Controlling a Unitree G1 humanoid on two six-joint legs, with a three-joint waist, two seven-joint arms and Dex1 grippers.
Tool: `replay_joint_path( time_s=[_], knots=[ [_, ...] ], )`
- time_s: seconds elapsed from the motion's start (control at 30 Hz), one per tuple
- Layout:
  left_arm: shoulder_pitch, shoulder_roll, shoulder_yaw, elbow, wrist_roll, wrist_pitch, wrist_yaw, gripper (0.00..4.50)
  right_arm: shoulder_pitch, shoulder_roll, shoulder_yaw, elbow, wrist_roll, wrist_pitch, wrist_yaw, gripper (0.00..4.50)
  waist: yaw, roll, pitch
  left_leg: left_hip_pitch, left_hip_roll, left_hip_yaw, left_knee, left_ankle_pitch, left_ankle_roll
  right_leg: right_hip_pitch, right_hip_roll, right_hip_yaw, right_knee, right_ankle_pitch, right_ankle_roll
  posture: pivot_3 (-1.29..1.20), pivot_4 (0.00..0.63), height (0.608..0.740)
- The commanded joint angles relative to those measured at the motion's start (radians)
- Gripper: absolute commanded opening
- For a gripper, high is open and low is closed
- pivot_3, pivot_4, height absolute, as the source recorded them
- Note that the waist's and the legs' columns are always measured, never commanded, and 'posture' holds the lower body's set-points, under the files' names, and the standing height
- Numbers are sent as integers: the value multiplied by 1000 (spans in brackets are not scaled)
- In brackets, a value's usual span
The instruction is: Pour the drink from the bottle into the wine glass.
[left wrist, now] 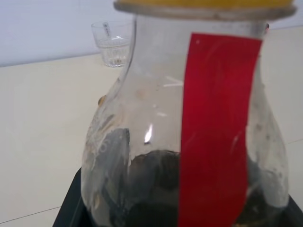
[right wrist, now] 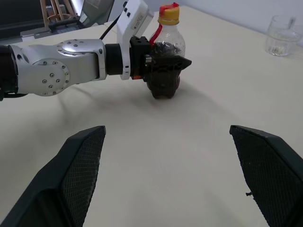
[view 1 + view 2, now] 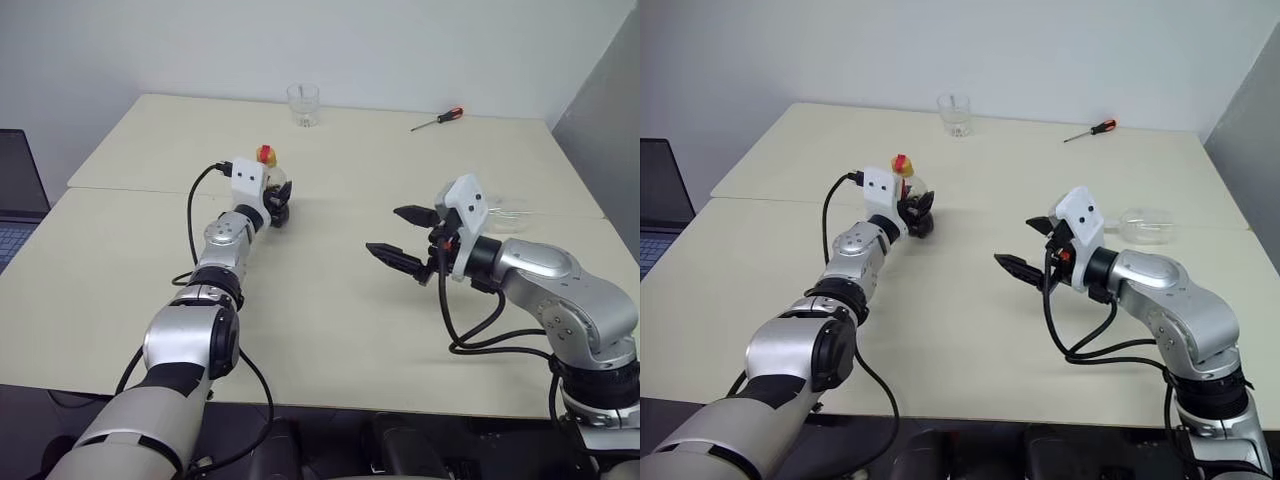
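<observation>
The tabletop is pale cream, made of two slabs joined along a seam across the middle. The left arm reaches forward to the bottle, which stands upright left of centre just short of the seam; the left gripper has its black fingers clasped around the bottle's round body. The right gripper hangs above the tabletop right of centre, well apart from the bottle, its fingers spread wide and holding nothing. The wine glass lies on its side at the right, just beyond the right wrist. A short clear tumbler stands at the far edge. A screwdriver with a red handle lies far right. The dark drink fills the lower part of the bottle, beneath a red label and yellow cap.
</observation>
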Motion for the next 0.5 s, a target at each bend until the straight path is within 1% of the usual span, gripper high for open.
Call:
replay_joint_path(
  time_s=[0.03, 0.17, 0.3, 0.4, 0.5],
  knots=[
    [12, 8, 34, -41, -35, -33, -63, 2119, -38, 14, -10, -10, -5, -32, -10, 4500, 0, 0, 0, 0, 0, 0, 0, 0, 0, 0, 0, 0, 0, 0, 0, 0, 150, 740],
    [61, -24, 52, -91, -73, -52, -147, 2049, -68, 32, -8, -19, 0, -30, -23, 4500, 1, 0, 0, 0, 0, 0, 0, 0, 0, 0, 0, 0, 0, 0, 0, 0, 150, 740],
    [185, -118, 65, -302, -163, -40, -217, 2048, -120, 71, -8, -28, 15, 24, -76, 4500, 2, 0, 0, 0, 0, 0, 1, 0, 0, 0, -1, 0, 1, 0, 0, 0, 150, 740],
    [291, -175, 18, -523, -191, 67, -240, 1989, -154, 96, -2, -35, 1, 72, -134, 4500, 5, 0, 0, 0, 0, -1, 1, 0, 0, 1, -2, -1, 1, 0, 0, 0, 150, 740],
    [378, -210, -47, -726, -195, 215, -228, 1974, -175, 117, 5, -54, -31, 64, -186, 4500, 4, 0, 0, 0, 0, -1, 2, 0, 0, 1, -1, -1, 2, 0, 0, 0, 150, 740]
  ],
)
